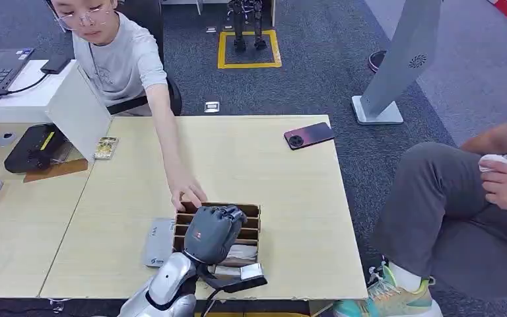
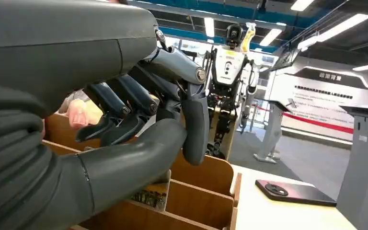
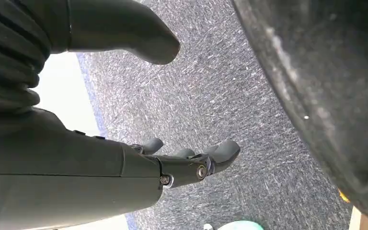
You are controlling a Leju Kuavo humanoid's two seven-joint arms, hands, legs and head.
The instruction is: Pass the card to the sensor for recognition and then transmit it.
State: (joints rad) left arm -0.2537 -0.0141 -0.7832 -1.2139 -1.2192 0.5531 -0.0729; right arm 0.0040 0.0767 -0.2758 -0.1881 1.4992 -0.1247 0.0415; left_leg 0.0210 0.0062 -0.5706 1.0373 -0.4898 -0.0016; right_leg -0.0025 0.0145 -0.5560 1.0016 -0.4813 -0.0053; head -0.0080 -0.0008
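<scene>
Left hand (image 1: 212, 231) poised over a brown slotted card box (image 1: 251, 210) near the front edge of the wooden table (image 1: 264, 172). In the left wrist view its fingers (image 2: 124, 103) are curled downward toward the compartments and the thumb (image 2: 129, 160) lies across a divider; whether they grip anything cannot be told. One card (image 2: 149, 197) with a printed face stands in a compartment just beyond the thumb. A person's hand (image 1: 186, 191) rests on the far rim of the same box, close to the robot's fingers.

Right hand (image 3: 182, 160) hanging above grey carpet (image 3: 230, 91), fingers loosely extended and apart, thumb well separated, holding nothing.

One grey sensor pad (image 1: 158, 242) lies flat on the table, touching the box's left side. One dark phone (image 1: 309, 135) lies near the table's far right corner. One small patterned card (image 1: 106, 148) lies at the far left edge, beside a white partition (image 1: 79, 109). Two people are present: one reaching across the table, one seated (image 1: 462, 191) to the right.
</scene>
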